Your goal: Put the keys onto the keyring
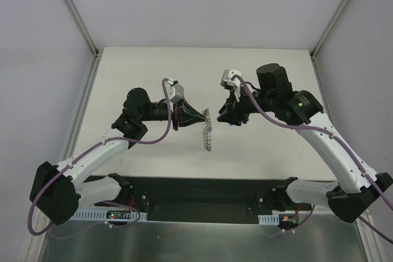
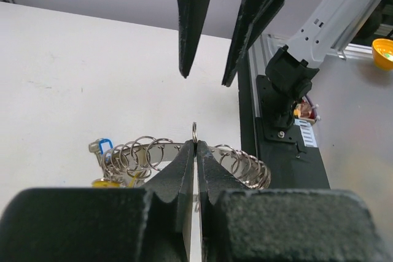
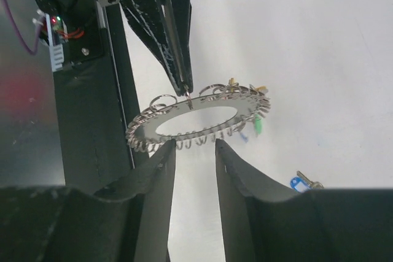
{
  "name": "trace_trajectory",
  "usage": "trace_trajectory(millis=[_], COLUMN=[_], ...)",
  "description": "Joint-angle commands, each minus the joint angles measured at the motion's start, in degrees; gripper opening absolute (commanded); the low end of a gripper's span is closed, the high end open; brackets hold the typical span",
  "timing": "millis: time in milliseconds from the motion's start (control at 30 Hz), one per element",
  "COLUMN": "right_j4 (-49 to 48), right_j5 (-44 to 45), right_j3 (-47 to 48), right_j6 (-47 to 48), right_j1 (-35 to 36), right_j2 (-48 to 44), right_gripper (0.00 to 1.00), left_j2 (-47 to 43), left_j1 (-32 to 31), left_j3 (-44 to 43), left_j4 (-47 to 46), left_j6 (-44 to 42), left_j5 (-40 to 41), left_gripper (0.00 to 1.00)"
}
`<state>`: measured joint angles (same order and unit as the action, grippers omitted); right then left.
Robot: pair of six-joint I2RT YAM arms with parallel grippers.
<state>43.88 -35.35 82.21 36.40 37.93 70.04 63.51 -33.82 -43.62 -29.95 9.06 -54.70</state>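
The keyring (image 1: 206,132) is a flat grey ring with many small wire loops along its rim, held above the table. My left gripper (image 1: 200,120) is shut on its rim; in the left wrist view (image 2: 195,146) the jaws pinch the ring (image 2: 245,165) with one loop poking above the tips. My right gripper (image 1: 223,115) is open and empty, its tips (image 3: 194,146) just beside the ring's near rim (image 3: 147,128). A green key (image 3: 258,127) and yellowish keys hang from the ring's far side. A blue key (image 3: 299,182) lies on the table. A blue key head (image 2: 105,146) and a yellow one (image 2: 104,182) show by the ring.
The white table (image 1: 153,78) has grey walls around it. A black rail with both arm bases (image 1: 202,191) runs along the near edge. The right arm's base (image 2: 285,87) and a yellow object (image 2: 384,52) show in the left wrist view.
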Motion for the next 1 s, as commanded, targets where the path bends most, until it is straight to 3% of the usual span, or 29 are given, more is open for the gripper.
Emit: trace_trajectory(millis=[0,133,533,800,967], right_j4=[-11.96,-15.22,-24.54,-24.28,-23.58], right_j5=[-9.91,-11.75,-13.51,-17.47,-18.0], right_j3=[-4.16,-5.83,-9.0,-8.12,-7.95], right_j6=[-4.93,-6.08,-11.0,-11.35,-11.09], right_j1=[-2.07,-2.42,-3.92,-3.92,-3.92], right_j2=[-2.98,-2.72,-1.05,0.27,0.97], right_gripper=[0.35,0.36,0.35,0.29,0.2], left_j2=[-1.81,-1.28,-1.72,-1.28,-1.19], left_j1=[-0.45,-0.45,-0.45,-0.45,-0.45], left_j3=[0.64,1.25,0.9,0.46,0.29], left_j4=[-12.84,-18.02,-20.05,-20.49,-21.37], left_j6=[5.7,8.43,10.36,10.45,10.72], left_j5=[1.7,1.87,1.17,0.82,0.82], left_gripper=[0.0,0.0,0.0,0.0,0.0])
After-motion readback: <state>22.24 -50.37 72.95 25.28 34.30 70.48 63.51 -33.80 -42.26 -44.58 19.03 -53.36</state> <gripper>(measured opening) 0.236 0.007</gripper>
